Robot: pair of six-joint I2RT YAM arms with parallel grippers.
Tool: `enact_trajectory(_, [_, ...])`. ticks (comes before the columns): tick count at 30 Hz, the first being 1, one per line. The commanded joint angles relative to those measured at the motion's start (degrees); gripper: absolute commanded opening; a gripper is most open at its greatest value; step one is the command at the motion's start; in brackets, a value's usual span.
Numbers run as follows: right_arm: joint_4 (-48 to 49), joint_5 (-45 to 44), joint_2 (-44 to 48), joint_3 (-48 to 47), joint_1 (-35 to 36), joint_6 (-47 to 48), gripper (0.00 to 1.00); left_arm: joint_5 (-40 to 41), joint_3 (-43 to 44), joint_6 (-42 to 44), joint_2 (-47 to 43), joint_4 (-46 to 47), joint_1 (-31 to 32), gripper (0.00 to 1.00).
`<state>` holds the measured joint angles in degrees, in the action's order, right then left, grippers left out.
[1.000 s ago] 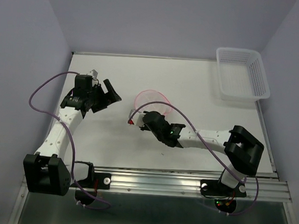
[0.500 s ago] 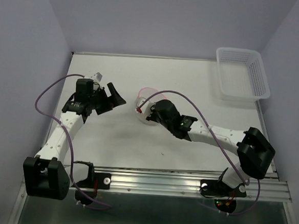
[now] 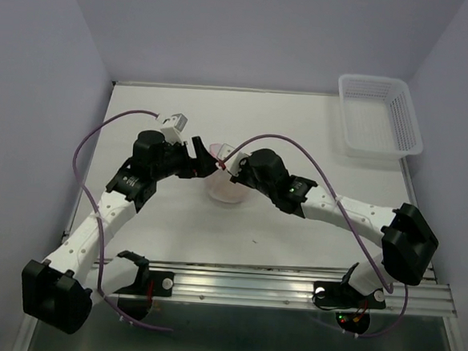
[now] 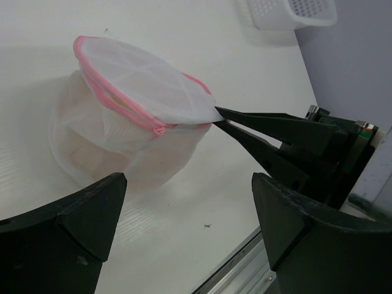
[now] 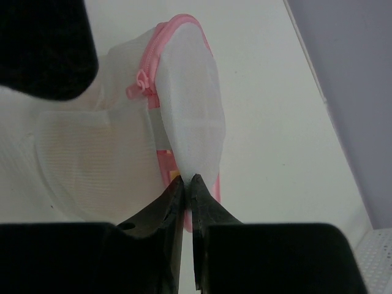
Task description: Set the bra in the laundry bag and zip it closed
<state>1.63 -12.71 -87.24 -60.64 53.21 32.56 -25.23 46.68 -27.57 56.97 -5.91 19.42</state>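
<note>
One laundry bag (image 4: 139, 92), flap clamped in right tool (image 5: 187, 179); left tool (image 4: 188, 184) spread apart alongside; one basket (image 3: 380, 113), far corner.

1 bag (image 3: 227, 188) at frame centre, 1 basket (image 3: 380, 115) upper right, 1 left gripper (image 3: 196, 160), 1 right gripper (image 3: 221, 166), 2 cables (image 3: 101, 126), 1 surface (image 3: 302, 124).

White table (image 3: 302, 124) between pale lilac walls (image 3: 268, 33), white lattice basket (image 3: 376, 147) at its far right corner.
</note>
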Motion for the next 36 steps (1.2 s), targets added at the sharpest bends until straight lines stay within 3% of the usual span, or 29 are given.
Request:
enact_trajectory(1, [1.01,1.64,1.11,-3.52,-0.30,-1.97,0.07,1.85,-0.88,1.91,1.65,3.89,2.98,0.95])
enact_trajectory(6, [0.75,2.43,0.93,-3.52,-0.83,-2.76,0.07,5.11,-0.01,2.70,5.16,3.89,4.31,0.87])
enact_trajectory(14, [0.31,2.43,0.85,-3.43,-0.83,-2.85,0.07,8.88,1.14,3.05,9.29,5.20,4.75,0.64])
enact_trajectory(25, [0.13,3.30,0.84,-3.43,-1.36,-3.38,0.07,10.20,3.16,3.75,13.43,5.47,6.51,0.56])
enact_trajectory(29, [0.04,4.18,1.46,-2.90,-1.36,-3.73,0.07,12.40,4.21,3.14,14.57,5.47,6.60,0.46])
enact_trajectory(36, [-0.13,4.62,1.28,-2.64,-1.36,-3.90,0.07,11.88,4.74,3.31,14.13,9.60,7.30,0.45])
